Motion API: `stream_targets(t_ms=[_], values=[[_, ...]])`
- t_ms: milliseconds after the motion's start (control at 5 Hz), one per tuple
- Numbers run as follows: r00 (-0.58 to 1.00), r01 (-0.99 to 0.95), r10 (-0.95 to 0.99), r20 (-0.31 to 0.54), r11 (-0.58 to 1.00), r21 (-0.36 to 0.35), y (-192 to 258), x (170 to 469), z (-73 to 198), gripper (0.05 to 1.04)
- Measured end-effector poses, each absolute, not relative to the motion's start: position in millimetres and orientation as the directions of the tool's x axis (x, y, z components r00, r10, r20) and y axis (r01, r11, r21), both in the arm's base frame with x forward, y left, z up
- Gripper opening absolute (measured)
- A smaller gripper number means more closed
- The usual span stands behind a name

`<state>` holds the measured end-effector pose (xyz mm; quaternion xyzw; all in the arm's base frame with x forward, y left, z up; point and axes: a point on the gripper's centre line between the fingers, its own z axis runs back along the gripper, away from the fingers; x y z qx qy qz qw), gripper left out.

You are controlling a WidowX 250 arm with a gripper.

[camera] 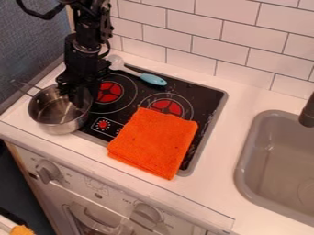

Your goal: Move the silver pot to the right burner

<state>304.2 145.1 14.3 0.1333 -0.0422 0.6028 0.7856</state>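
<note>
The white counter (222, 140) has a flat black stove top (205, 97) set in it, with a gray sink (244, 153) to the right. The stove top has 2 big red rings. 1 folded orange cloth (153, 142) lies at its front, past the edge. 1 spoon (147, 78) with a blue handle lies at the back. 1 silver pot (59, 110) is at the left side.

Orange cloth (154, 142): folded, flat. Blue-handled utensil (153, 79): near white tiled wall (193, 23). Grey sink (243, 163): set into bench (218, 151); dark faucet (308, 112) above. Oven front (86, 188): two knobs (48, 171).
</note>
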Motion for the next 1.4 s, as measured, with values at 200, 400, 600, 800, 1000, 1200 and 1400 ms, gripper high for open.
stream_targets(t_ms=[200,400,600,800,1000,1200,1400], values=[[0.268,-0.959,0.934,0.236,0.235,0.158,146.9,304.3,14.7,0.154],[0.24,-0.966,0.94,0.241,0.206,0.155,154.8,302.1,16.0,0.08],[0.229,-0.97,0.94,0.253,0.199,0.14,159.8,306.0,19.5,0.079],[0.233,-0.971,0.939,0.254,0.208,0.121,156.5,308.9,25.3,0.079],[0.276,-0.961,0.918,0.284,0.274,0.048,133.0,325.9,48.4,0.079],[0.324,-0.944,0.908,0.266,0.33,0.022,99.7,338.0,54.3,0.079],[0.347,-0.928,0.894,0.282,0.37,-0.031,75.7,358.6,69.2,0.079]])
